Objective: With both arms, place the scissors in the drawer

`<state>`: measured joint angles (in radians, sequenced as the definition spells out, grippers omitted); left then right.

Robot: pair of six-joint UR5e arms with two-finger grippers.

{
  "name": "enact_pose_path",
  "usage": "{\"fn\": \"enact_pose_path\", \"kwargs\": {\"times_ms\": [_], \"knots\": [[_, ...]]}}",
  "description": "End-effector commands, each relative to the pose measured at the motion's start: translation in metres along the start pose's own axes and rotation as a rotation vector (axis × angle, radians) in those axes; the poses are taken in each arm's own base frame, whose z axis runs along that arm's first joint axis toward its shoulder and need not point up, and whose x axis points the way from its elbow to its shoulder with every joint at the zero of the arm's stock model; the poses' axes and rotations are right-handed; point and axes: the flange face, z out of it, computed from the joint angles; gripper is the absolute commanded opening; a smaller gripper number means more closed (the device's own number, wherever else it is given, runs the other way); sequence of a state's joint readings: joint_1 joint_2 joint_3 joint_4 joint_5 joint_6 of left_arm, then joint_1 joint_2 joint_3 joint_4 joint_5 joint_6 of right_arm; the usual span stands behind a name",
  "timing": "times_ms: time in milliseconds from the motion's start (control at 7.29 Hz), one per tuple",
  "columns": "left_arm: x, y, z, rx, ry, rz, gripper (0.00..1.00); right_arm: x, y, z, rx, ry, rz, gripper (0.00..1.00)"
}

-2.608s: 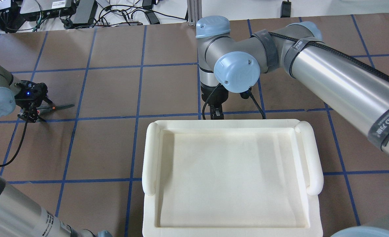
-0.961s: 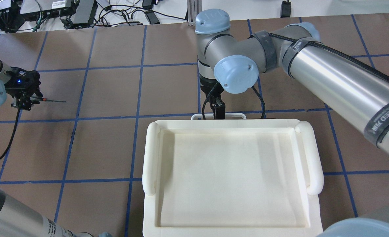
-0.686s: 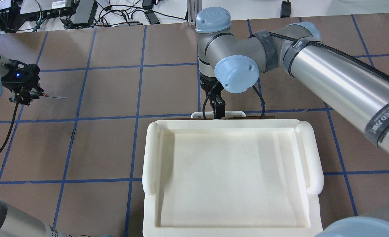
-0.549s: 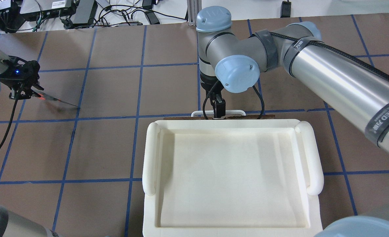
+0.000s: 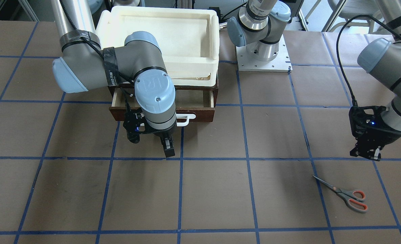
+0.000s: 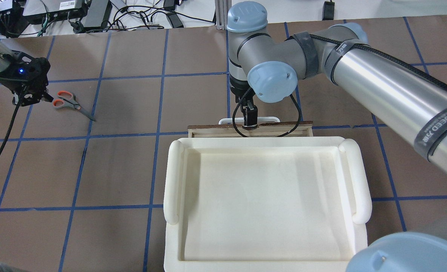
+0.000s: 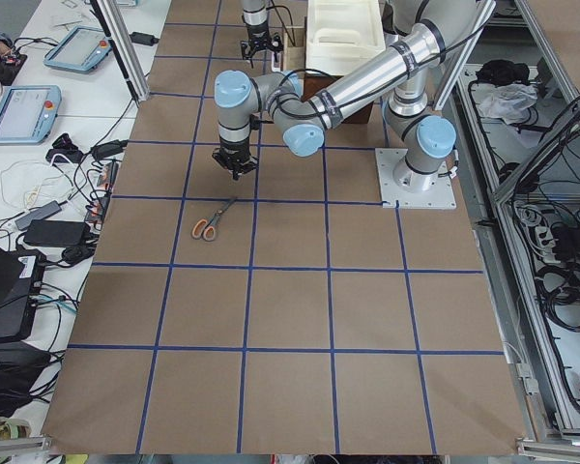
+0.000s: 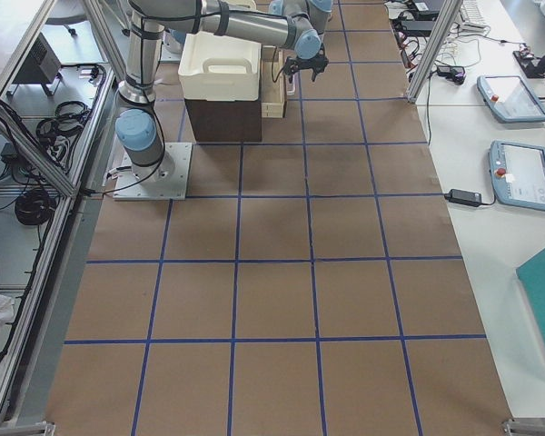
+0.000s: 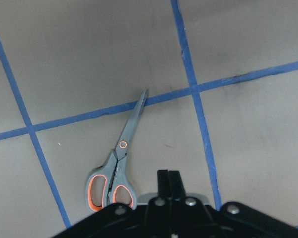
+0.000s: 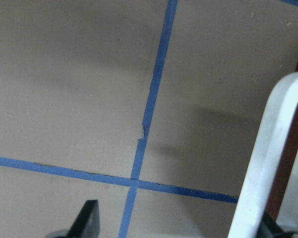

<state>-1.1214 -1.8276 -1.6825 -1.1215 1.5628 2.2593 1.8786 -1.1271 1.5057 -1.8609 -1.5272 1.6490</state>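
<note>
Hooking the handle of the partly-out drawer, right gripper is spread; scissors lie ungrasped beside the closed, empty left gripper.

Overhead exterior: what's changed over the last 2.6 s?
The scissors are out of the left claw, which had been carrying them, and now lie flat on the table beside it; that claw is shut and empty. The right claw, at the white handle, has drawn the drawer out from beneath the foam tray. The tray stayed put.

Grey orange-lined scissors: dropped from my left gripper.
Dark-brown wooden drawer: pulled farther out beneath the white foam tray.
</note>
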Motion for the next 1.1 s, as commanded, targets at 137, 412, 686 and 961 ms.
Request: {"fn": "enact_pose_path", "kwargs": {"times_ms": [137,412,686,961], "knots": [[-0.019,0.015,0.023,-0.019,-0.015,0.072,0.78,-0.014,0.000,0.000,0.000,-0.012,0.000,1.00],[-0.055,0.047,0.058,-0.016,-0.013,0.158,0.91,-0.016,-0.001,0.000,0.006,-0.014,-0.003,1.00],[-0.069,0.066,0.111,-0.019,-0.009,0.183,1.00,-0.016,-0.002,0.000,0.010,-0.014,-0.007,1.00],[-0.071,0.068,0.160,0.016,0.026,0.190,1.00,-0.016,-0.002,0.000,0.012,-0.014,-0.007,1.00]]}}
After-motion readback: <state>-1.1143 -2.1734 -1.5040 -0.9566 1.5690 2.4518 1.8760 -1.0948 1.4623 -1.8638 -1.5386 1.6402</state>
